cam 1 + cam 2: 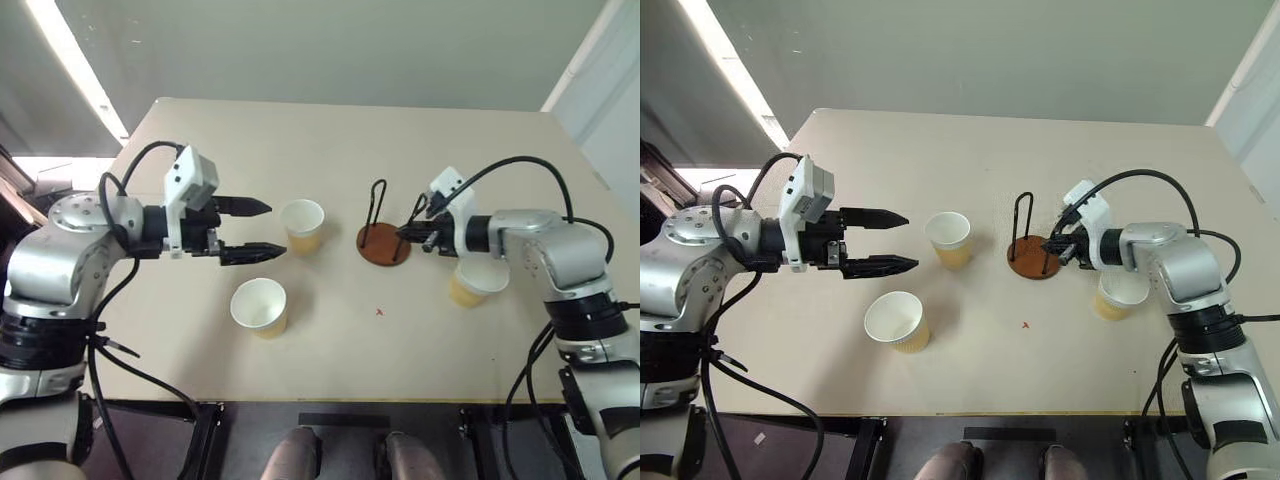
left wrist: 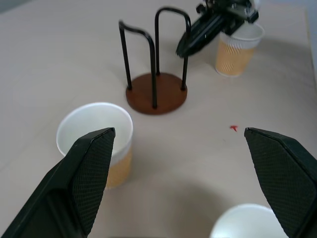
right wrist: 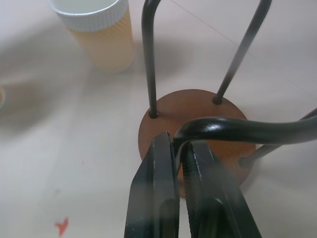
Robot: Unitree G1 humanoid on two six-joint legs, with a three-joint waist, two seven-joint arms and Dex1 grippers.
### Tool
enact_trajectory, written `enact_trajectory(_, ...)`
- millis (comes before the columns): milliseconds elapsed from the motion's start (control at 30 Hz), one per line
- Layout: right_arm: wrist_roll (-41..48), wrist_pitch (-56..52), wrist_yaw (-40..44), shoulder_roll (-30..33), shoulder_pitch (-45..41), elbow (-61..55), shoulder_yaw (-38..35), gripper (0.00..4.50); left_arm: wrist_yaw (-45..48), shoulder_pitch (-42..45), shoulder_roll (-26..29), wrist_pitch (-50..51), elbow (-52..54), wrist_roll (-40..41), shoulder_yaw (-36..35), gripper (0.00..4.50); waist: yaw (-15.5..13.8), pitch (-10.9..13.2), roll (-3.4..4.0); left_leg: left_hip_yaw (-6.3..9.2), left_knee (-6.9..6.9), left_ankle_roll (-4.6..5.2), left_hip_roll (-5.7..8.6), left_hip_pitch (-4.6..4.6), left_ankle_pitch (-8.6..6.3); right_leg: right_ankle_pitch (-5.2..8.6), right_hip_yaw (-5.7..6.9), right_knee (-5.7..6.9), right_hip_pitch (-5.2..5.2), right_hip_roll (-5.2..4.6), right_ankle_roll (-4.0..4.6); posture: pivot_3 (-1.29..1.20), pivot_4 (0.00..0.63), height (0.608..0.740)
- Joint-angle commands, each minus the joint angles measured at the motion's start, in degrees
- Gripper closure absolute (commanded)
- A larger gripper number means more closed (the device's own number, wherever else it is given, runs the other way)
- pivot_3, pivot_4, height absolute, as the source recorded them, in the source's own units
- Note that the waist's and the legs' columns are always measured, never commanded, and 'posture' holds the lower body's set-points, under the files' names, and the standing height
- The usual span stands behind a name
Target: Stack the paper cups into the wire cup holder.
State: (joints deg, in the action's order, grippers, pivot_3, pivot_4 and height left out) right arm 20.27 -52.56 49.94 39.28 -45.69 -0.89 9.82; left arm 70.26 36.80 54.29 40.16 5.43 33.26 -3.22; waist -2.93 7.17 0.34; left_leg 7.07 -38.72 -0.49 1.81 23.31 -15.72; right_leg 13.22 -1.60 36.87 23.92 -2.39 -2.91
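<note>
Right now my right claw (image 3: 181, 163) is clamped on the wire cup holder (image 1: 384, 243), its two black fingers pinched shut around the bend of the nearer wire loop, just above the reddish-brown disc base. No brand or lettering reads on anything; the paper cups are plain ribbed tan with white rims, and a small red mark (image 1: 379, 312) sits on the table (image 1: 330, 150) in front of the holder.

My left claw (image 1: 246, 230) hangs over the table with its fingers spread wide, gripping nothing, pointing toward the holder. One cup (image 1: 303, 225) stands upright just past its fingertips, between that claw and the holder. A second cup (image 1: 259, 306) stands upright nearer to me, below and beside the left claw, apart from it. The third cup (image 1: 476, 283) stands upright on the far side of the holder, tucked under my right wrist, near the holder but not touching it. All three cups are on the table, none inside the holder, which stands upright near the middle of the table.
</note>
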Motion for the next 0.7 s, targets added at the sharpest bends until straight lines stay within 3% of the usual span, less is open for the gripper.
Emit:
enact_trajectory(33,2.13,4.7,9.46,5.21,-1.0,-6.29,-0.3,4.49,5.69,0.14,3.75,1.46,2.11,1.77,0.55,0.0,0.0,0.01,0.01,0.01,0.0,0.0,0.0,0.05,0.0,0.0,0.0,0.0,0.05,0.0,0.0,0.0,0.15,0.74)
enact_trajectory(267,6.45,3.88,18.82,12.27,3.67,-17.75,0.25,4.49,11.19,-5.11,8.17,6.32,10.01,7.22,0.17,0.0,0.24,0.0,0.0,-0.02,0.2,-0.01,-0.03,0.08,0.0,0.02,0.0,-0.09,0.09,0.0,0.03,0.0,0.15,0.74)
enact_trajectory(700,3.99,7.45,20.43,12.23,8.42,-23.4,5.65,4.49,11.8,-3.46,9.48,4.27,9.65,5.78,1.15,0.0,0.38,0.0,0.0,-0.03,0.17,-0.05,-0.07,-0.13,0.04,0.02,-0.04,-0.03,-0.01,0.0,0.04,0.0,0.15,0.74)
